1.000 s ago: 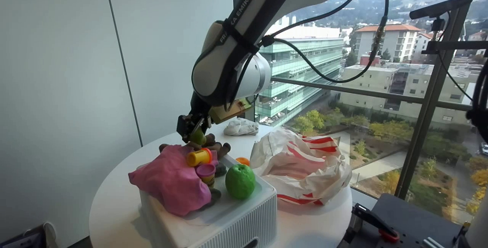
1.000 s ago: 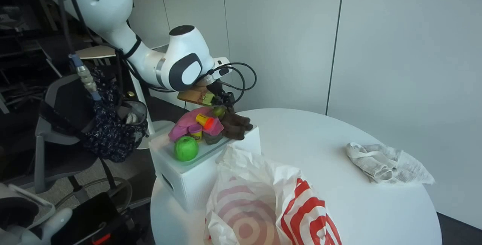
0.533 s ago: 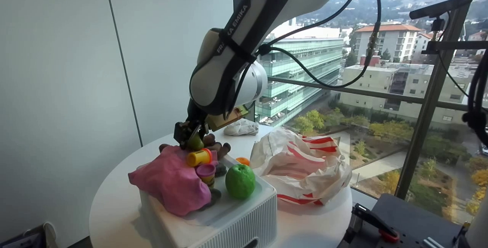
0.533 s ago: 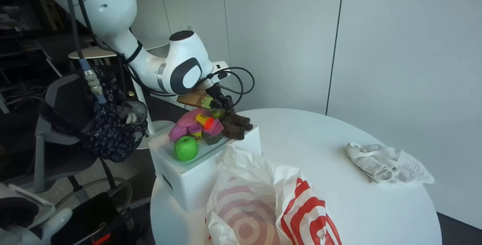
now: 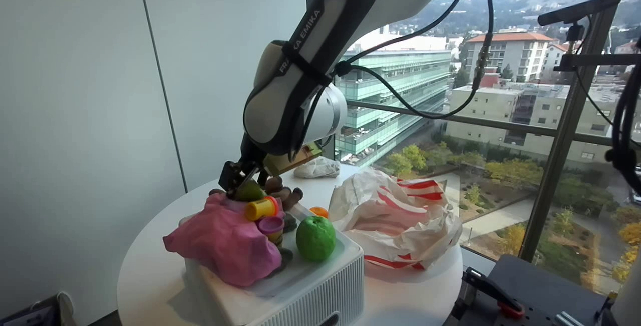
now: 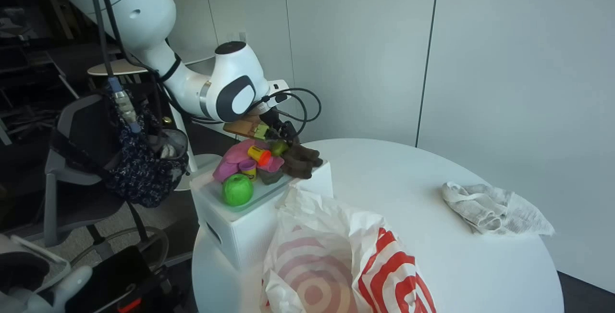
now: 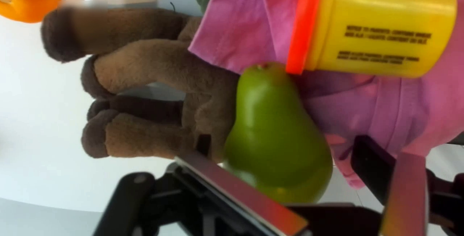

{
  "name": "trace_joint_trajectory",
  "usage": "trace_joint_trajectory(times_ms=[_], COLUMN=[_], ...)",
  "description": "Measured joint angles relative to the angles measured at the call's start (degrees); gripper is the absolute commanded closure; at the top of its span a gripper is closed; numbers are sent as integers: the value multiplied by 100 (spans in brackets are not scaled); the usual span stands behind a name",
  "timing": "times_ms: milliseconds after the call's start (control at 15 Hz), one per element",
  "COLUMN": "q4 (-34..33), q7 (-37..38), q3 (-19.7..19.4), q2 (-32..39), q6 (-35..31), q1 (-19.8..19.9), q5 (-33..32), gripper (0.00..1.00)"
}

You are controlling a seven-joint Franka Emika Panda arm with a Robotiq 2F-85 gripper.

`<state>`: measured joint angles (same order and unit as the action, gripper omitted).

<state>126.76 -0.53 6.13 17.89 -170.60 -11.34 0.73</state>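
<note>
Lower than the pincer (image 7: 290, 152) stands a green round object (image 5: 315, 238); well apart from the pincer lie a red-striped bag (image 5: 390, 211) and one whitish cloth (image 6: 495, 209).

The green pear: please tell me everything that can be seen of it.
The pear is glossy green, perhaps plastic, with a small brownish tip and wider, rounded base. It seems to lie on its side between pink cloth and a brown plush toy, a yellow tub by its tip. The open end effector is at its base; contact is unclear.
</note>
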Motion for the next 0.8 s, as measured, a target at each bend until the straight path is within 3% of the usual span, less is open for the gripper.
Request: trace_joint_trajectory(times_ms=[267, 533, 800], q4=[7, 163, 565], q7=[113, 290, 373], q3=[-54, -415, -470], q2=[-173, -545, -1283], q6=[-10, 121, 1170], q1=[-1, -64, 94], q5=[-27, -120, -94], gripper=[0, 0, 0])
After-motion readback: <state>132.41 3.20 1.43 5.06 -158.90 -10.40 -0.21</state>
